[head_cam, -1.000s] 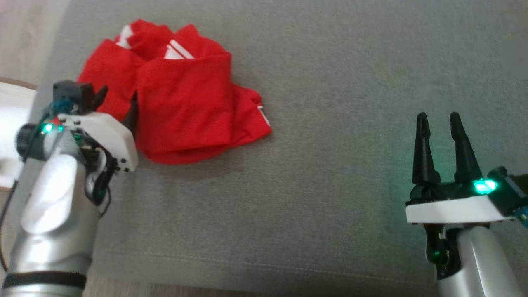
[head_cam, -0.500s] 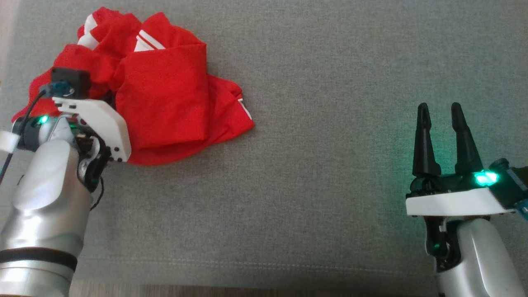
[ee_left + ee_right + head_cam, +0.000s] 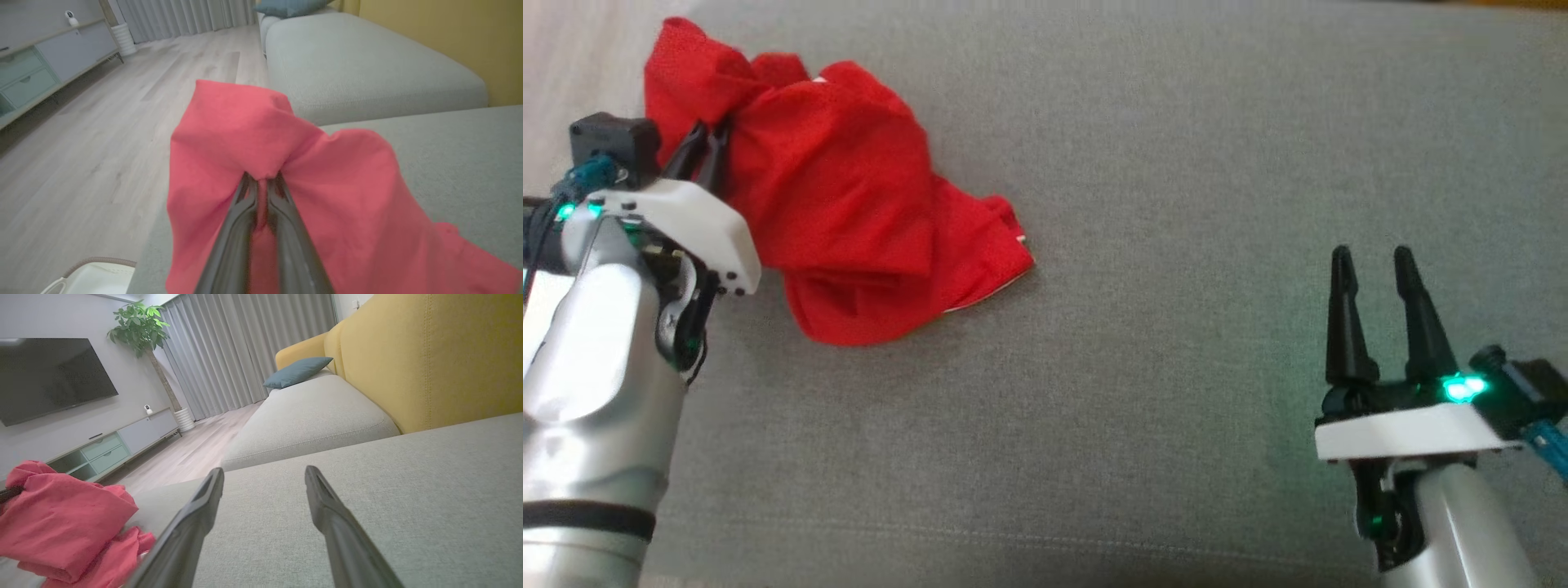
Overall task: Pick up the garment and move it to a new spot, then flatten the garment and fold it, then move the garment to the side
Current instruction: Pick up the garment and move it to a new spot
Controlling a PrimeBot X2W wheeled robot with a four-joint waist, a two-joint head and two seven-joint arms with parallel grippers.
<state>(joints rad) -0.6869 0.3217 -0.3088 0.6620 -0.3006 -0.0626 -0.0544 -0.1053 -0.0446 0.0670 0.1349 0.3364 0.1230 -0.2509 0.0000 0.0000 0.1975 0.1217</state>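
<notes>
At left, left claw (image 3: pixel 709 137) pinches garment (image 3: pixel 849 192).

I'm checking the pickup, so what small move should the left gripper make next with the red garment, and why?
Probably raise the left gripper a bit. Its jaws are shut on a bunched fold of the red garment, yet most of the cloth lies on the grey cushion, so moving sideways now would likely drag it.
</notes>
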